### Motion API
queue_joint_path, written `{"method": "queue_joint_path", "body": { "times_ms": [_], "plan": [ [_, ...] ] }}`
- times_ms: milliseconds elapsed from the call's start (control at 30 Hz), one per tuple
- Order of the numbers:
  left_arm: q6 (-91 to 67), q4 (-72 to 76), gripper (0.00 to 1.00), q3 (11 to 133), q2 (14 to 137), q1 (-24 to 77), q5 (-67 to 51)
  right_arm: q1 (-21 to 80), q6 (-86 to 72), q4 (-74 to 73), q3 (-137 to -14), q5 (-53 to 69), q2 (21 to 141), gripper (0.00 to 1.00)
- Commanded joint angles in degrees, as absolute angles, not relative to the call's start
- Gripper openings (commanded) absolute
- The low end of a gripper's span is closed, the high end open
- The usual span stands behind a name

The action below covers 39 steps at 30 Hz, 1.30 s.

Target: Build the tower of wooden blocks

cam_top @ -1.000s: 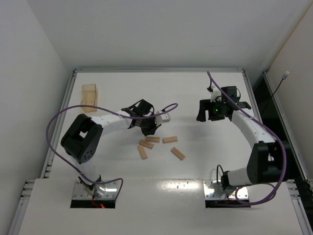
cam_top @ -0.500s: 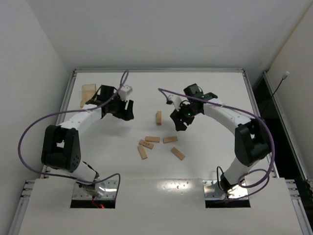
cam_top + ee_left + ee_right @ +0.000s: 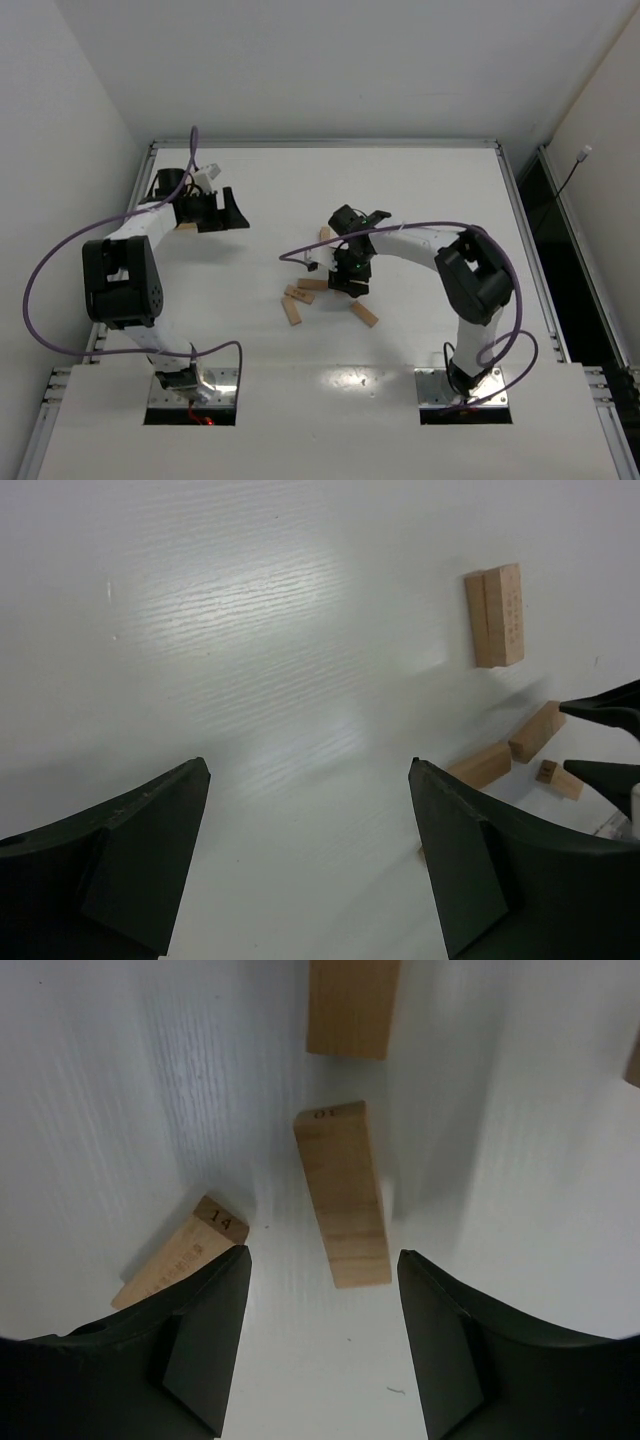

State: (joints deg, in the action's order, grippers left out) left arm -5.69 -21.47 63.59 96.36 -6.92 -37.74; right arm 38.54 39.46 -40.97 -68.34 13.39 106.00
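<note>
From above, your left gripper (image 3: 228,212) hangs by the left edge toward the far left corner, well apart from the work, a spot that leaves room for the working side. Your right gripper (image 3: 350,275) points down over the loose blocks (image 3: 300,296) scattered about the table's middle, a little toward the near edge. No tower stands yet. Its likely start is the lone block (image 3: 324,235) set just beyond the scatter, toward the far edge. In the left wrist view the jaws stand wide apart with only bare table (image 3: 250,630) between them. In the right wrist view the jaws are apart too, straddling the block marked 10 (image 3: 342,1195) along its length, so closing would likely pinch its long sides. The block marked 14 (image 3: 180,1255) lies close beside one finger and could get nudged.
</note>
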Motion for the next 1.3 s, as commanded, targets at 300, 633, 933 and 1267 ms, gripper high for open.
{"method": "queue_joint_path", "body": {
  "times_ms": [300, 633, 933, 1267],
  "plan": [
    [-6.7, -21.1, 0.79, 66.1, 97.1, -8.6, -44.5, 40.0, 41.0, -40.2, -75.0, 11.7, 114.0, 0.56],
    [-6.2, -20.6, 0.79, 66.6, 97.6, -9.7, -44.5, 40.0, 39.3, -42.1, -77.0, 10.1, 115.2, 0.0],
    [-6.8, -18.4, 0.73, 61.8, 89.6, -8.4, -38.8, 40.5, 11.7, -43.4, -77.9, 10.6, 101.8, 0.0],
    [-14.4, -18.8, 1.0, 59.3, 83.8, -4.6, -27.0, 38.4, -22.1, -48.3, -92.3, -13.7, 110.5, 0.0]
  ]
}}
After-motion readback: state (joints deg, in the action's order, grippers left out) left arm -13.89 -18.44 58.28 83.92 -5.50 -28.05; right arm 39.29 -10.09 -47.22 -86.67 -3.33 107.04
